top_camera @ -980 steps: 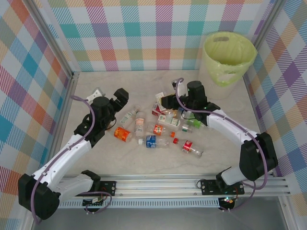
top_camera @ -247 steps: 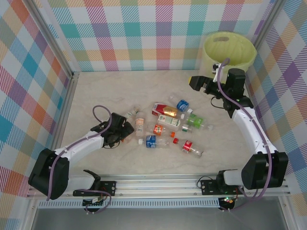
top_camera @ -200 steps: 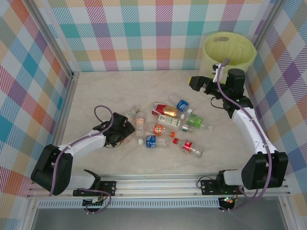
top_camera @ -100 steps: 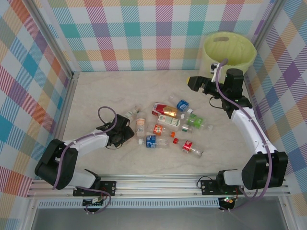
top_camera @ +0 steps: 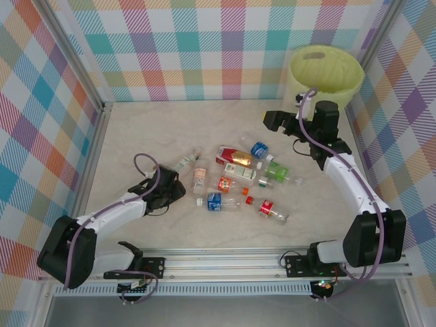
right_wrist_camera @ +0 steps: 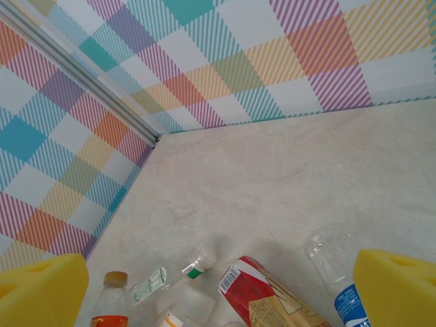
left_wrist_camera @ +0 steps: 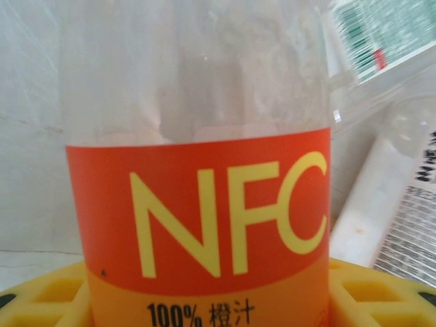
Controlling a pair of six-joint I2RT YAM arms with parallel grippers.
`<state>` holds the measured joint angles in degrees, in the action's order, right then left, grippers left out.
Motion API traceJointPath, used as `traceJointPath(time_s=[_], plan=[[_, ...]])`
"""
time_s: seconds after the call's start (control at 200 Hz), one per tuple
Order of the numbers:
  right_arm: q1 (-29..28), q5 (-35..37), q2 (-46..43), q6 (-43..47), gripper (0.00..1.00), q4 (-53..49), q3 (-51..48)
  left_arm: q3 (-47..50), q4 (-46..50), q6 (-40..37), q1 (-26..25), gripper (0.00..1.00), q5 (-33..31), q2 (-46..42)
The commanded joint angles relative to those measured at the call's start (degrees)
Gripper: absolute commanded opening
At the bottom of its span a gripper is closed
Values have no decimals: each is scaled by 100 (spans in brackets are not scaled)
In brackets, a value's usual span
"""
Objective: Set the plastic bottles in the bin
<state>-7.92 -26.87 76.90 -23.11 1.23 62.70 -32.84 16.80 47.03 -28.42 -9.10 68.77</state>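
Note:
My left gripper (top_camera: 170, 190) is low on the table at the left end of the pile, shut on an orange-labelled plastic bottle (left_wrist_camera: 197, 211) marked NFC. Its yellow pads (left_wrist_camera: 41, 300) press both sides of the label. Several more plastic bottles lie loose in the middle of the table: a red one (top_camera: 231, 158), a blue-labelled one (top_camera: 257, 148), a green one (top_camera: 276, 172) and a red-labelled one (top_camera: 267, 208). My right gripper (top_camera: 272, 121) hovers open above the table, left of the bin (top_camera: 320, 85), with nothing between its pads (right_wrist_camera: 398, 286).
The bin stands in the far right corner against the checked walls. A metal frame post (top_camera: 102, 136) runs along the left side. In the right wrist view a brown-capped bottle (right_wrist_camera: 111, 300) and a clear bottle with a white cap (right_wrist_camera: 197, 262) lie below.
My left gripper has closed from wide open onto the orange-labelled bottle. The right gripper has moved up and to the right, toward the bin, and opened wide.

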Motion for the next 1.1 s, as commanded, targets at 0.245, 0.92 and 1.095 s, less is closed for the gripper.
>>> traceJointPath(time_s=[0.245, 0.92, 1.095], plan=[[-56, 949, -722, 119, 100, 412, -518, -586, 618, -1460, -14, 43, -643, -1602], [-149, 189, -865, -604, 100, 224, -724, -1265, -2073, -1739, -162, 39, 3025, -92], [-226, -543, -624, -1477, 100, 551, -807, -1531, -2560, -1900, -366, 39, 3575, 408]])
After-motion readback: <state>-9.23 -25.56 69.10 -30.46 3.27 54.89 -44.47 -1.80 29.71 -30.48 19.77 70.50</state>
